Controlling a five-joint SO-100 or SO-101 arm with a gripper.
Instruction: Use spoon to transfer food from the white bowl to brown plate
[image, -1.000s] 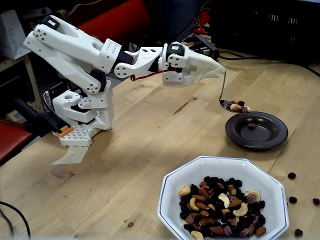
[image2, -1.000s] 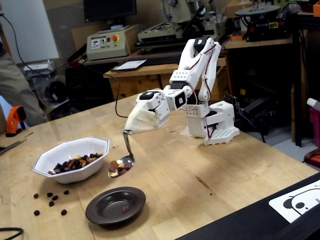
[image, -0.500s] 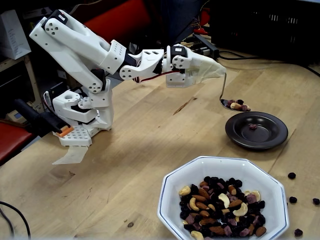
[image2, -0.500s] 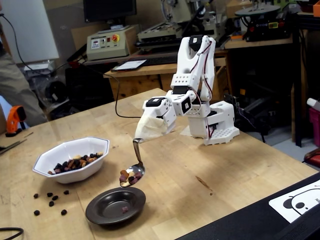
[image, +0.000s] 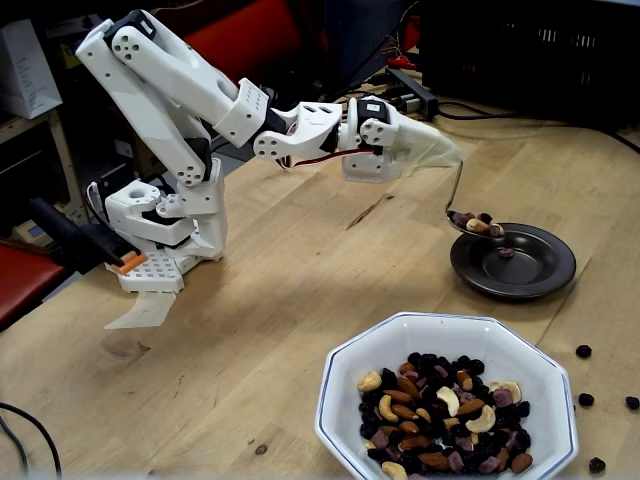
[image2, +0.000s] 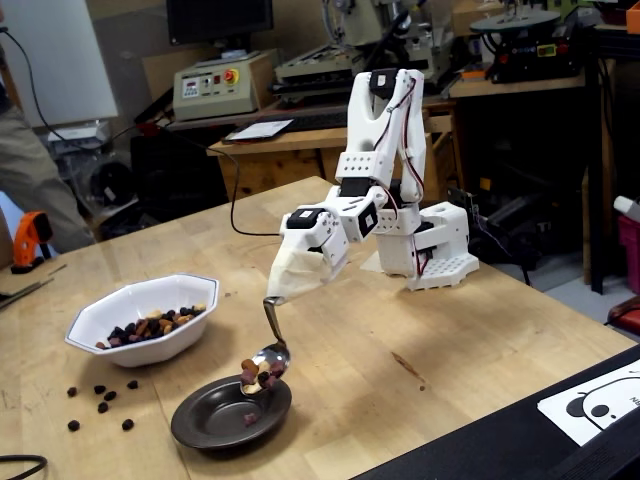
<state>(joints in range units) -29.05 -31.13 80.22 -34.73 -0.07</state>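
My gripper (image2: 272, 297), clamped on the spoon (image2: 270, 352), held food (image: 477, 222) over the brown plate (image: 540, 280), undumped.

one fixed view: close, bowl-side | other: farther, opposite side | shared: arm (image: 200, 110), table (image2: 470, 330)

arm reached out low over table, gripper (image2: 285, 292) wrapped in cream tape, jaws hidden | spoon (image2: 268, 350) hung from it, bowl tilted above brown plate (image2: 205, 425) rim, food (image2: 259, 374) still on | one piece lay in plate | white bowl (image2: 130, 305) with mix sat left | loose dark bits (image2: 100, 398) on table (image2: 420, 330)
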